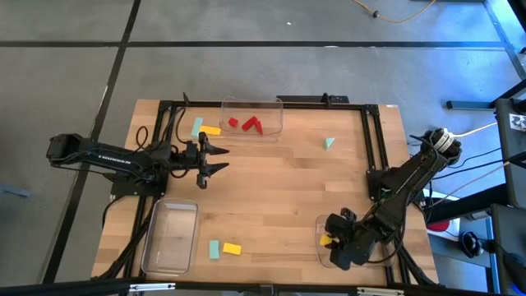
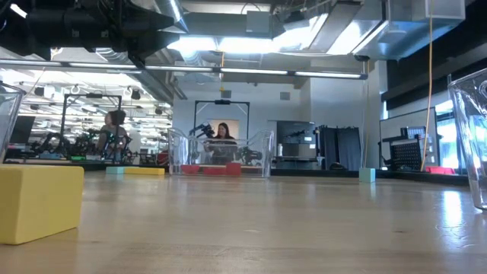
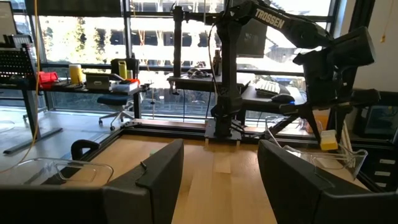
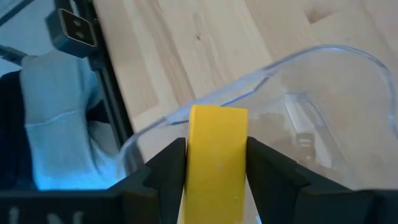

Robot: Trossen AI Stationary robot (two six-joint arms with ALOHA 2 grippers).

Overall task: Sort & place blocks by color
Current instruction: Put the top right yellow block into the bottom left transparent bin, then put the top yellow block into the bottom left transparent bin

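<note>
Between my right fingers (image 4: 280, 168) sits a yellow block (image 4: 216, 160), plain and smooth-faced, its long axis running straight out along the fingers toward their tips. My right gripper (image 1: 333, 239) is clamped on its two side faces, the jaws about half apart with the block filling the gap. It hangs over the curved rim of a clear plastic tray (image 4: 323, 93) at the table's front right corner, the block's far end just past that rim.

Farther along the front edge, a teal block (image 1: 214, 249) and a second yellow block (image 1: 232, 248) lie side by side on the wood, just beside an empty clear tray (image 1: 171, 237). My left gripper (image 1: 215, 159) waits above the table's left side, jaws about half apart and holding nothing. Beyond it, a teal bar (image 1: 197, 127) and a yellow bar (image 1: 211, 130) rest near the back tray (image 1: 275, 108), which holds red blocks (image 1: 249, 124). One teal block (image 1: 329, 143) lies alone, right of that tray.
</note>
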